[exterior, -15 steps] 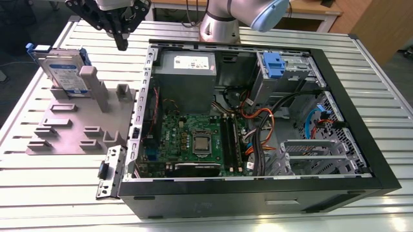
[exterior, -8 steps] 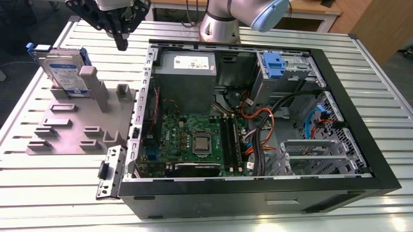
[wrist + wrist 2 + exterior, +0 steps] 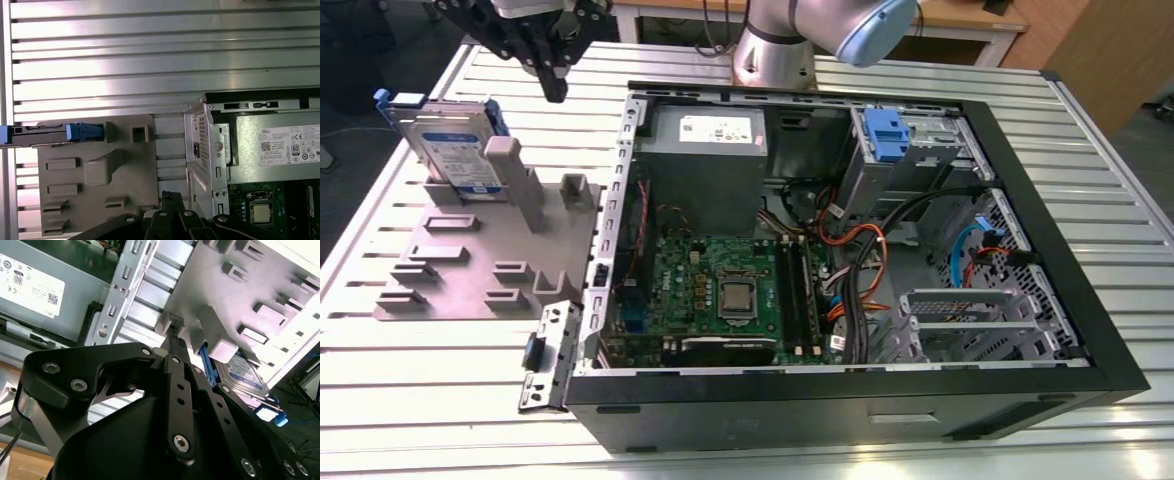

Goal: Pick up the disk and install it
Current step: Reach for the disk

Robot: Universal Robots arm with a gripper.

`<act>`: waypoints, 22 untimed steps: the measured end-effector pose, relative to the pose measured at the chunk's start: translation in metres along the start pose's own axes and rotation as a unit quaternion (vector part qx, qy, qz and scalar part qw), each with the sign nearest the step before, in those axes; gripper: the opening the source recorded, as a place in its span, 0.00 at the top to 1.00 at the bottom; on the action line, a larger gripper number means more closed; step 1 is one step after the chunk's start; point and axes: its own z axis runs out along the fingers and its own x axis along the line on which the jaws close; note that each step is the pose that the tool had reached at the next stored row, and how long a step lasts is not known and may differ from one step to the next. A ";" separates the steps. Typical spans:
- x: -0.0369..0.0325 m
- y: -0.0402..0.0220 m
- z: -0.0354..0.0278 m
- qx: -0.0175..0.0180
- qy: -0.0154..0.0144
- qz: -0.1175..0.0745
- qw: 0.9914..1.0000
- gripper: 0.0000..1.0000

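Observation:
The disk stands on edge in a slot at the far end of a grey holder, on the exterior view's left; its white-and-blue label and blue rails show. My gripper hangs above the table, higher than the disk and a little toward the exterior view's right of it, with clear space between them. Its black fingers are shut with nothing in them. The first wrist view shows the disk edge-on, with the gripper's tips apart from it. In the second wrist view the disk lies beyond the gripper.
An open black computer case lies on the slatted metal table, on the holder's right in the exterior view. Inside are a grey power supply, a motherboard, cables and a drive bay with a blue tab.

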 end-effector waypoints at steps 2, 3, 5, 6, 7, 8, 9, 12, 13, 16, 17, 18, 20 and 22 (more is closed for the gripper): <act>0.0054 0.0007 0.0001 0.000 0.000 0.000 1.000 0.89; 0.0071 0.0008 0.0002 0.000 0.000 0.000 1.000 0.89; 0.0087 0.0008 0.0002 0.000 0.000 0.000 1.000 0.89; 0.0091 0.0008 0.0003 0.000 0.000 0.000 1.000 0.89; 0.0091 0.0008 0.0003 0.000 0.000 0.000 1.000 0.89; 0.0091 0.0008 0.0003 0.000 0.000 0.000 1.000 0.89; 0.0093 0.0007 0.0002 0.000 0.000 0.000 1.000 0.89; 0.0094 0.0007 0.0002 0.000 0.000 0.000 1.000 0.89; 0.0094 0.0007 0.0002 0.000 0.000 0.000 1.000 0.89; 0.0108 0.0006 0.0001 0.000 0.000 0.000 1.000 0.89; 0.0114 0.0006 0.0002 0.000 0.000 0.000 1.000 0.89; 0.0123 0.0005 0.0002 0.000 0.000 0.000 1.000 0.89; 0.0139 0.0004 0.0001 0.000 0.000 0.000 1.000 0.89; 0.0159 0.0003 0.0001 0.000 0.000 0.000 1.000 0.89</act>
